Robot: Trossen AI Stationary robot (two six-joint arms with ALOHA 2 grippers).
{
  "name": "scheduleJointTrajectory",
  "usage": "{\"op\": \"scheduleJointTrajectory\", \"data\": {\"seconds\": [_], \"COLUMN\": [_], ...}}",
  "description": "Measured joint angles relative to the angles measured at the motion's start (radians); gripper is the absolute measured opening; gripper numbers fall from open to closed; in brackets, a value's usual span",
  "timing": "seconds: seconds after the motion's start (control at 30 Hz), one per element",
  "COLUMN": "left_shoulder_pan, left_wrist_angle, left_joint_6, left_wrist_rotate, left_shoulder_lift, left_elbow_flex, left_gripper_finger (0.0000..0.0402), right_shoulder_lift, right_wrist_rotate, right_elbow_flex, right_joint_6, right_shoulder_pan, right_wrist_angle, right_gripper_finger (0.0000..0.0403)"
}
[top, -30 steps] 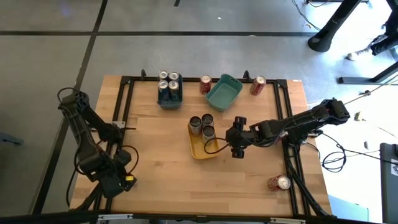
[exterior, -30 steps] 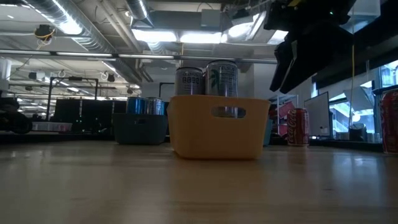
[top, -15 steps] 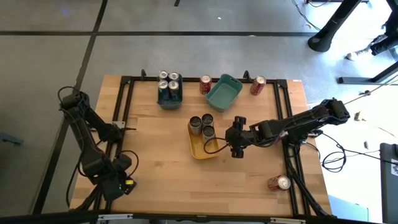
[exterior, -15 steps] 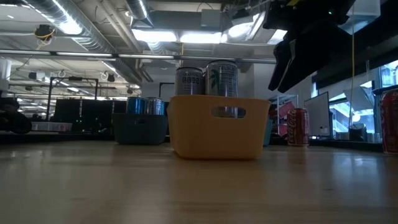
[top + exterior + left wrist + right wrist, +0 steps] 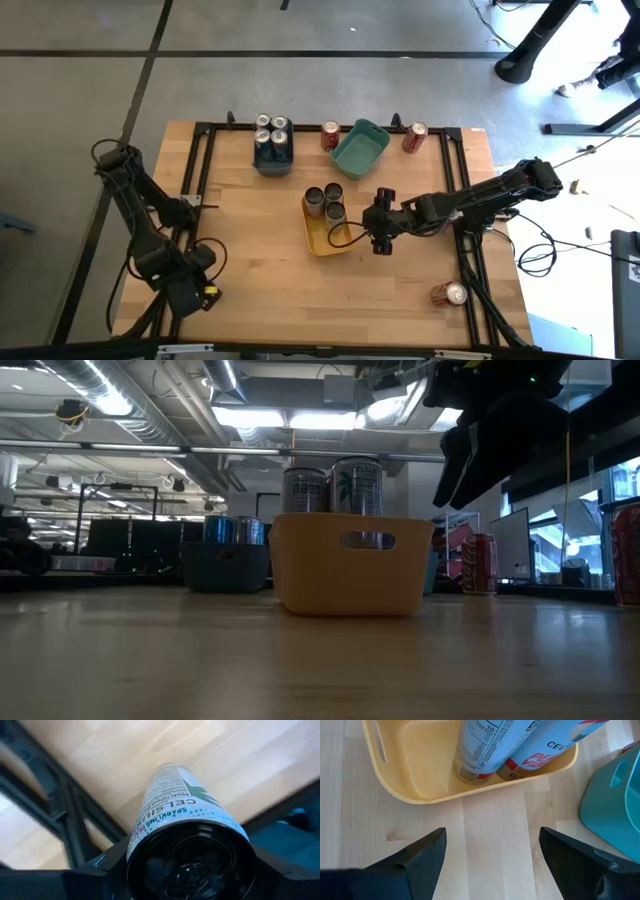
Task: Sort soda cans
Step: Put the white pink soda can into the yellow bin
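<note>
My left gripper (image 5: 193, 288) sits at the table's near-left corner, shut on a white soda can (image 5: 172, 805); in the high view the gripper itself hides the can. My right gripper (image 5: 380, 228) hovers open just right of the yellow bin (image 5: 322, 238), above bare wood (image 5: 492, 855). Three silver cans (image 5: 326, 200) stand upright in the yellow bin's far end. Several dark cans (image 5: 271, 133) stand in the dark teal bin (image 5: 272, 160). Red cans stand at the far edge (image 5: 330, 135) (image 5: 415, 137), and one stands upright near the right corner (image 5: 448, 293). My left gripper holds the white can near its top end (image 5: 150, 835), with a finger (image 5: 95, 870) on either side of the body. The can runs along the fingers, its dark top toward the wrist and its base pointing away over the table edge.
A light teal bin (image 5: 360, 148) lies tilted at the far edge between the two red cans. Black frame rails (image 5: 205, 175) (image 5: 462, 180) run along the table's left and right sides. Open wood lies between the yellow bin and the near edge.
My left arm has shifted a little at the near-left corner and has now shut on the can. The right gripper and the bins have kept still.
</note>
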Motion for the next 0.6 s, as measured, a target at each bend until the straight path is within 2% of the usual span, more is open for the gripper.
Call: {"op": "scheduleJointTrajectory", "data": {"seconds": [0.2,0.6], "left_shoulder_pan": [0.148,0.528], "left_wrist_angle": [-0.006,0.131], "left_joint_6": [0.200,0.838], "left_wrist_rotate": [-0.022,-0.057], "left_shoulder_lift": [-0.005,-0.005], "left_elbow_flex": [0.071,0.156], "left_gripper_finger": [0.0246,0.0246], "right_shoulder_lift": [0.000,0.000], "right_wrist_rotate": [-0.001,0.003], "right_elbow_flex": [0.000,0.000], "right_joint_6": [0.000,-0.030], "right_shoulder_pan": [0.000,0.000], "right_wrist_angle": [0.007,0.007], "right_gripper_finger": [0.0319,0.0319]}}
